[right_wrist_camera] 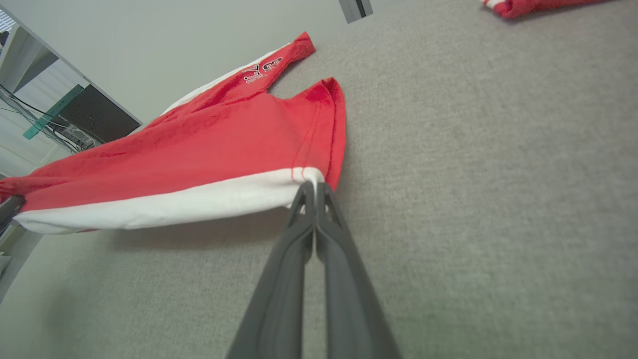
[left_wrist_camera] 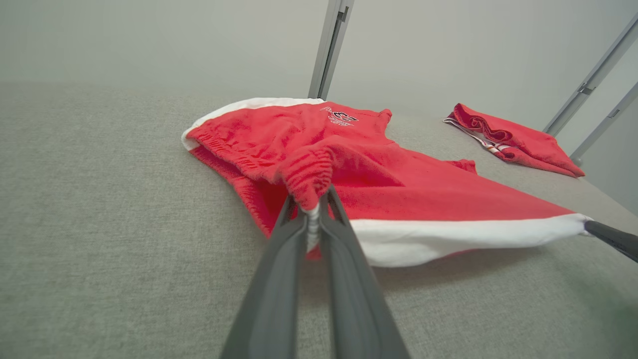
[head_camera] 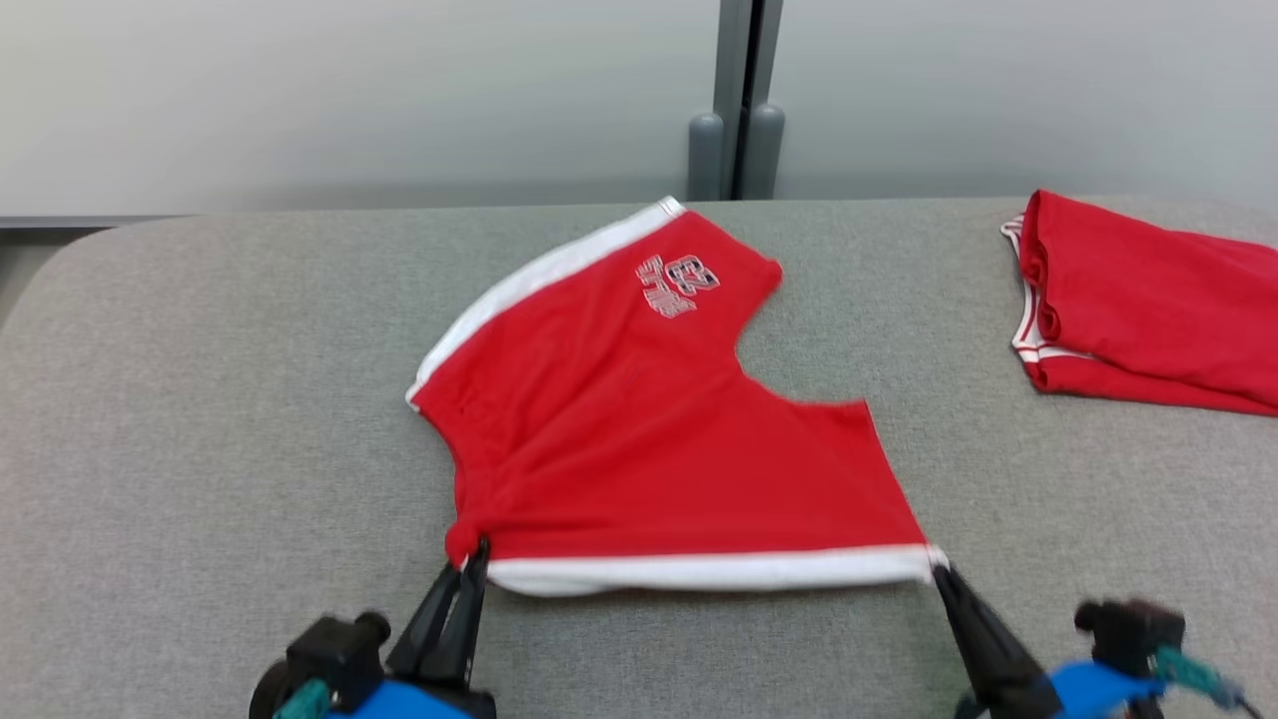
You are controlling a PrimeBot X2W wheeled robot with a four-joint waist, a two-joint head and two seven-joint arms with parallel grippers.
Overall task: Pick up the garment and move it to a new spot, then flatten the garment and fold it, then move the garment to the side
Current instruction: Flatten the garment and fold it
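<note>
- Both pairs of jaws are pressed together on cloth. The left gripper [head_camera: 477, 555] [left_wrist_camera: 312, 212] pinches a bunched, ribbed corner of the red knit shorts with white bands [head_camera: 639, 439] [left_wrist_camera: 398, 189] [right_wrist_camera: 199, 144], and the right gripper [head_camera: 940, 565] [right_wrist_camera: 312, 191] pinches the opposite near corner, on the end of the white band.
- The shorts lie in the middle of the grey fabric-covered table [head_camera: 200, 419], nearer its back edge than its front edge.
- The white band [head_camera: 709, 571] runs straight between the two grippers, pulled taut. In both wrist views it hangs just above the table with a shadow under it.
- Beyond that band the red cloth slopes down and rests on the table. It wrinkles near the left gripper and lies smoother toward the right gripper.
- A second white band curves along the left side of the shorts up to the far tip.
- A small striped number print [head_camera: 679, 283] sits near that far tip, and a curved notch cuts into the shorts' right side.
- A folded red garment with white-striped trim [head_camera: 1148, 300] [left_wrist_camera: 513, 139] lies at the table's far right corner, well apart from the shorts.
- Behind the back edge stands a pale grey wall with a grey vertical post [head_camera: 739, 100].
</note>
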